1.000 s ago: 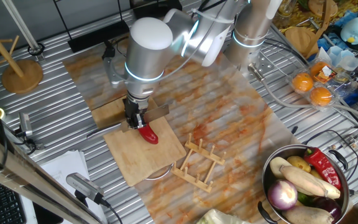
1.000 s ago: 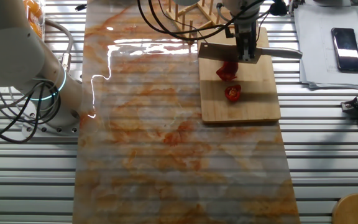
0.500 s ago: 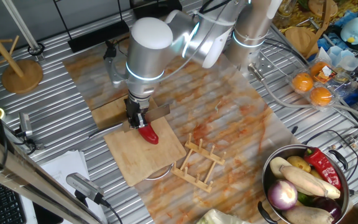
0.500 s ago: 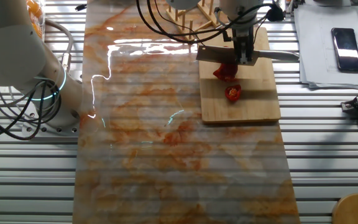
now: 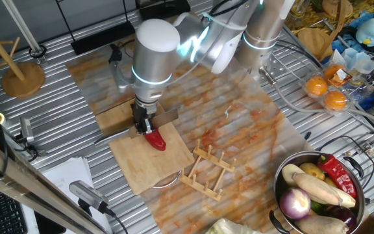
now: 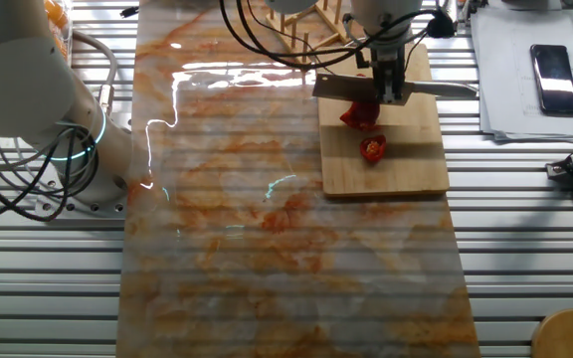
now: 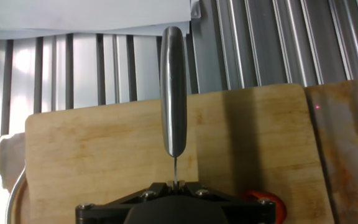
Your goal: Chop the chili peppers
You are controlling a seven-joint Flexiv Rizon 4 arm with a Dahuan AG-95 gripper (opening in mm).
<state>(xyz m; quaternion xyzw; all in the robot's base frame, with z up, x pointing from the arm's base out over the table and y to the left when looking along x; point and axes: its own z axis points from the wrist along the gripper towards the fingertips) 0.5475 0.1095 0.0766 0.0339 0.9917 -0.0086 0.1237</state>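
While the knife was held across the far part of the cutting board, the gripper was closed on it near the junction of blade and handle, so that the broad blade projected to one side and the metal handle to the other. Such a mid-point hold was judged to keep the tool level and the downward force centred over the cut. The chili peppers were located on the board: a larger red piece lay directly under the blade, and a separate cut chunk lay just beside it, farther from the board's middle. From one fixed view the pepper was seen projecting below the gripper, with the blade edge set crosswise to its length, an orientation suited to slicing off short sections. Whether the edge was touching the pepper could not be determined, since the contact line was hidden by the blade and fingers. A wooden rack stood just off the board, apart from the knife. The step in hand was judged to be a further chop, with part of the pepper left uncut.
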